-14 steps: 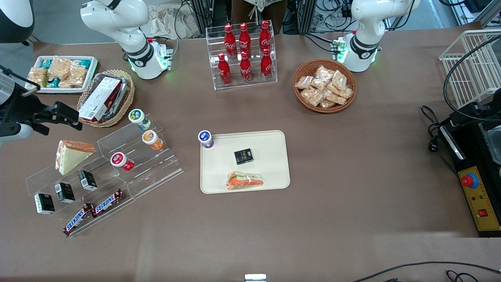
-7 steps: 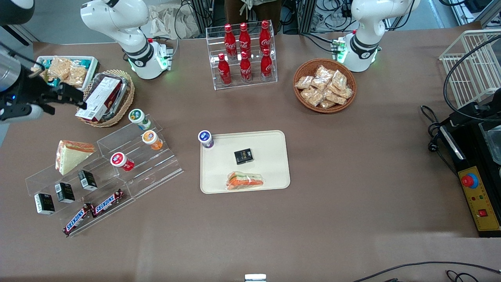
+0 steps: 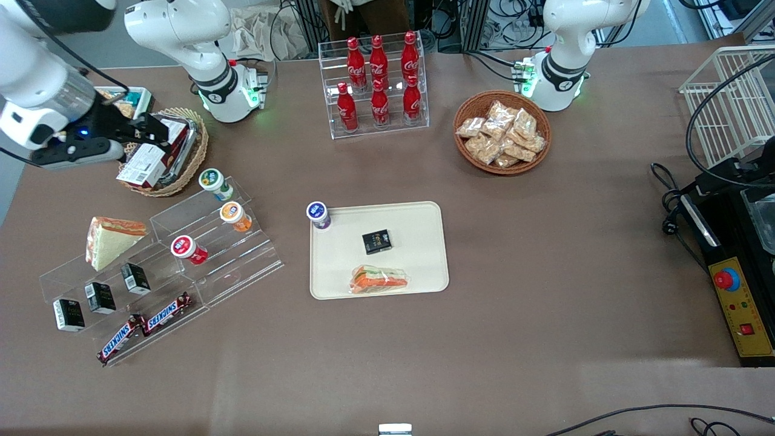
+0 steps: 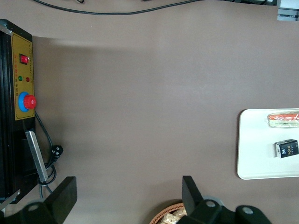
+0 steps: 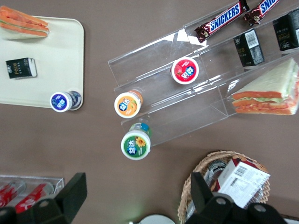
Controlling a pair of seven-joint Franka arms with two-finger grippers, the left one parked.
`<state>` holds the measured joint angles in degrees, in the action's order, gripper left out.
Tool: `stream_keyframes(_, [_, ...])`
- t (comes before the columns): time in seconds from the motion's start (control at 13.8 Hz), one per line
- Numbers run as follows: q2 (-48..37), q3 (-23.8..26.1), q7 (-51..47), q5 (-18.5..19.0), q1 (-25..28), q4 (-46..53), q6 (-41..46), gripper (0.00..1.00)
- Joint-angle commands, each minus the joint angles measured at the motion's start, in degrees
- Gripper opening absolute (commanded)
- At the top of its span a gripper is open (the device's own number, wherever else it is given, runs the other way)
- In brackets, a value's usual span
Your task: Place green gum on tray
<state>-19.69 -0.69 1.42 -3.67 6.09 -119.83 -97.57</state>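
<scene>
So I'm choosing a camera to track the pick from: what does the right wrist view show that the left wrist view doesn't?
Only the right wrist view shows the green gum on the clear stepped rack, the orange-lidded bottle and the gripper, jaws open, above the table near the gum. Only the left wrist view shows the control box. Both show the tray with the black box on it.

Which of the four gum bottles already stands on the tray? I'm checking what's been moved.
The blue-lidded bottle, on the tray at a corner. The green gum, orange and red ones sit on the acrylic steps; the gripper hovers over the wicker basket.
</scene>
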Motion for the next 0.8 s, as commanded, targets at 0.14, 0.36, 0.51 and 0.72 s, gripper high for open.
stream_keyframes(0.14, [-4.7,1.6,-2.0,-1.1,0.2,-14.5,-12.8,0.99])
stream_keyframes(0.36, [-4.1,1.7,-2.0,-1.2,0.2,-20.9,-21.2,0.99])
stream_keyframes(0.51, [-4.0,1.7,-2.0,-1.2,0.2,-25.0,-26.5,0.99])
stream_keyframes(0.72, [-3.1,1.7,-6.9,-1.3,2.5,-27.9,-30.0,0.99])
